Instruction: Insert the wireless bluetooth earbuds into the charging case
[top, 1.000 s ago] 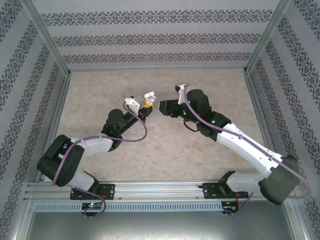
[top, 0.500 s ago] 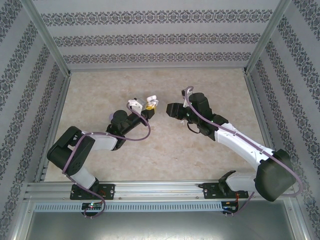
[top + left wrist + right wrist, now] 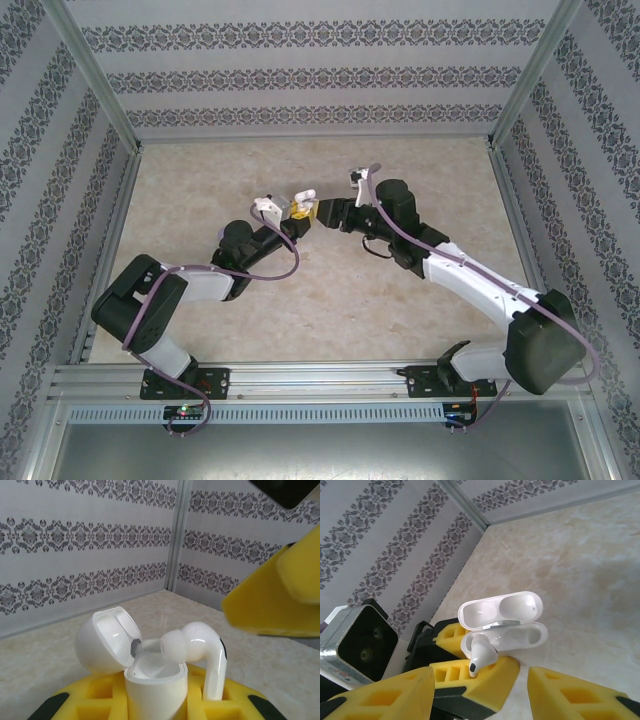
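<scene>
My left gripper [image 3: 297, 216] is shut on the body of a white charging case [image 3: 152, 690], held above the table with its lid [image 3: 105, 640] hinged open. One white wireless bluetooth earbud [image 3: 200, 645] leans over the case mouth, its head at the left well and its stem [image 3: 476, 664] sticking out against my left gripper's yellow finger [image 3: 470, 677]. In the right wrist view the case [image 3: 520, 636] shows its other well bare. My right gripper [image 3: 326, 213] hangs open just to the right of the case, nothing between its yellow fingers [image 3: 580, 695].
The beige marbled table [image 3: 400, 300] lies below both grippers. Patterned walls [image 3: 320, 80] and metal corner posts [image 3: 177, 535] close in the back and sides. One yellow right finger [image 3: 270, 600] hangs close above the case on the right.
My right gripper drew back to the right, then came left again close up to the case. My left gripper with the case shifted slightly and stays shut.
</scene>
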You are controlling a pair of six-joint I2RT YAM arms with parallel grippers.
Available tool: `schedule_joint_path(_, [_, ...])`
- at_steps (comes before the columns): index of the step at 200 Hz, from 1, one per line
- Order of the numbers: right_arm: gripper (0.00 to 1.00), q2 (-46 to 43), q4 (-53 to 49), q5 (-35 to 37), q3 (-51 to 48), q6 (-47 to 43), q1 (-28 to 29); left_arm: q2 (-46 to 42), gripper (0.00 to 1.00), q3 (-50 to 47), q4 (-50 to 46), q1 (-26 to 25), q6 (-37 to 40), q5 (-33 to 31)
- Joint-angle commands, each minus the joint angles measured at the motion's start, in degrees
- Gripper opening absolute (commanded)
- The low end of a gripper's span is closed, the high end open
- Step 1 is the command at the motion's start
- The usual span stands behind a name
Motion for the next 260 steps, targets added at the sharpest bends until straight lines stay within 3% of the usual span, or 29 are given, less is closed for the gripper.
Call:
schedule_joint_path(1, [0.52, 1.61, 3.44, -2.92, 2.70, -0.04, 0.47, -2.67, 0.00, 0.59, 3.84, -0.41, -1.97, 2.32])
schedule_joint_path(123, [0.50, 5.57, 7.13, -8.59, 5.85, -1.02, 1.43, -4.49, 0.00, 0.88, 2.61, -0.35, -2.78, 4.06])
schedule_joint_path(260, [0.45, 6.20, 0.70, -5.63, 7.21, -3.96, 2.68, -5.24, 0.00, 1.90, 1.91, -0.39, -3.05, 4.20])
